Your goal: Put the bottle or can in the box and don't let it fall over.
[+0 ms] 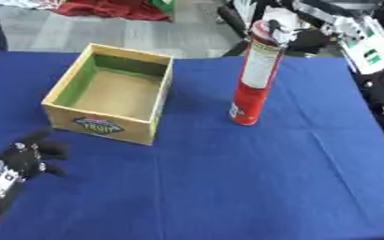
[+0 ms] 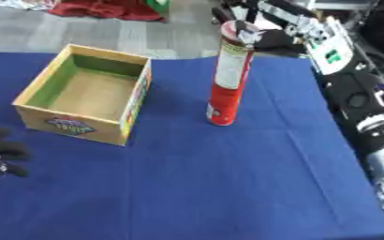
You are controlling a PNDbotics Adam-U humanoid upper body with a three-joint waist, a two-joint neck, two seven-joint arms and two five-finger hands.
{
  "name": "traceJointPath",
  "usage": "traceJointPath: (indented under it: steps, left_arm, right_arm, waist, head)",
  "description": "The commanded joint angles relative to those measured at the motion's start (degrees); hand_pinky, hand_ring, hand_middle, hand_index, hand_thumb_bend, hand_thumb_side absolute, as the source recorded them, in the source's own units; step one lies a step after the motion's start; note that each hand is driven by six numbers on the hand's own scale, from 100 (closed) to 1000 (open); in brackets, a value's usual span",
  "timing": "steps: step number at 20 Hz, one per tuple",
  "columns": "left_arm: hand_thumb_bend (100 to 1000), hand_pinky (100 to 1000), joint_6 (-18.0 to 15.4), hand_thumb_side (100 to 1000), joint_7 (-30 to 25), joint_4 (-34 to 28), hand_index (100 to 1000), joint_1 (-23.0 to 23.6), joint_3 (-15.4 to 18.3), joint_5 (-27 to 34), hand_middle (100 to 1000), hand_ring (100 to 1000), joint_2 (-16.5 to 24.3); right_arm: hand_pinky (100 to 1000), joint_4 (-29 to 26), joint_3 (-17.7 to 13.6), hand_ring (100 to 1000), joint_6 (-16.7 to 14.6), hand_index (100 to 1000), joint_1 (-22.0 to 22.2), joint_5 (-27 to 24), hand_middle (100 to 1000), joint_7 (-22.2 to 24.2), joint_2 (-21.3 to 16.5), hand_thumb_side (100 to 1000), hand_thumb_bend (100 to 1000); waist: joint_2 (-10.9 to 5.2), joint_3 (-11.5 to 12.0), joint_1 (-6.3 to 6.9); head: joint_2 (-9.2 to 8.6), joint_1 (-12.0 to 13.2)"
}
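A tall red can (image 1: 254, 79) with a pale label is seen standing upright on the blue tabletop (image 1: 228, 187), just beside the right wall of an open wooden box (image 1: 113, 93), apart from it and not yet inside. The box is empty, its green-lined interior facing up, so a clear drop zone is available. The right hand (image 1: 298, 37) is positioned at the can's top, to the right of the box; dark fingers (image 2: 270, 40) are seen against the cap area, but whether they are curled round the can or merely touching it cannot be told. A hold high on a tall, narrow can is judged risky: the base could swing and the can could tip on set-down. The left hand (image 1: 30, 157) is rested idle near the lower left corner, fingers relaxed and spread, holding nothing. The step in hand is judged to be the grasp before the lift.
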Motion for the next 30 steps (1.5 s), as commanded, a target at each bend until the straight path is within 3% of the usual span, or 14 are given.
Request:
traceJointPath:
  steps: [1,13,17,30]
  left_arm:
    - [100,645,-0.06,865,-0.14,-1.19,963,-0.82,0.09,0.34,724,766,0.18]
    - [100,645,-0.11,864,-0.22,-1.18,963,-0.69,0.11,0.39,723,765,0.25]
    - [100,645,-0.11,865,-0.25,-1.15,963,-0.64,0.12,0.36,723,765,0.26]
    - [100,644,-0.15,864,-0.44,-1.15,964,-0.46,0.16,0.45,723,764,0.21]
  right_arm:
    - [1000,0.36,-0.07,964,-13.57,998,-0.71,0.44,957,13.22,-0.79,481,100]
    - [1000,-3.19,0.46,947,-11.35,991,-1.32,-9.32,939,16.35,-1.12,420,100]
    - [1000,-3.71,0.08,944,-10.14,991,-1.67,-10.66,938,17.01,-1.1,406,100]
    - [1000,-6.13,0.17,936,-8.07,989,-2.57,-13.78,929,17.59,0.13,383,100]
  waist:
    - [-0.48,0.1,0.29]
    - [-0.59,0.0,0.4]
    - [-0.62,0.03,0.41]
    - [-0.92,0.08,0.64]
  head:
    - [-0.45,-0.26]
    - [-0.52,-0.76]
    - [-1.3,-1.45]
    - [-0.75,-1.61]
